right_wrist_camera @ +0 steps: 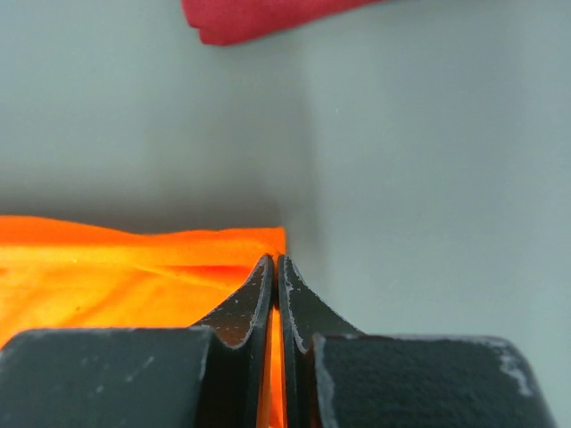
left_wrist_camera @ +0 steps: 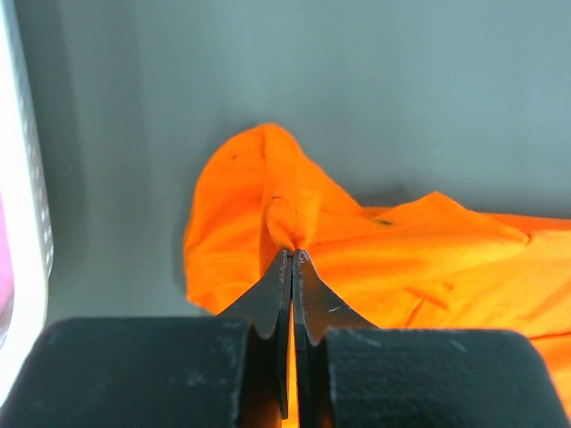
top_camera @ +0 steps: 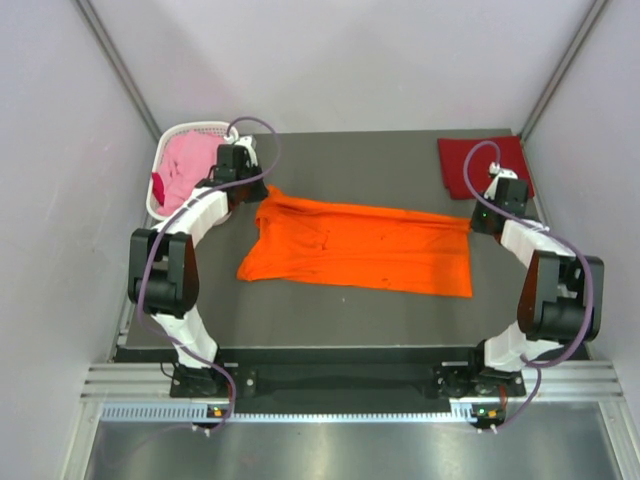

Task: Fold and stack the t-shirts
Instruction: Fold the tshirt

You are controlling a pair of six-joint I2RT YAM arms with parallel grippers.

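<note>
Orange t-shirt [top_camera: 360, 245] lies spread on the table [top_camera: 350, 312]. I see left gripper [left_wrist_camera: 292, 257] and right gripper [right_wrist_camera: 274, 261] pinched tight on its opposite ends.

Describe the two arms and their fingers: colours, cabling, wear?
Both the left arm and right arm have white links with bulky black joint housings. A purple cable loops loosely along each. The left fingers are black, tapered, curved blades; the right fingers match but show pale scuffs.
</note>
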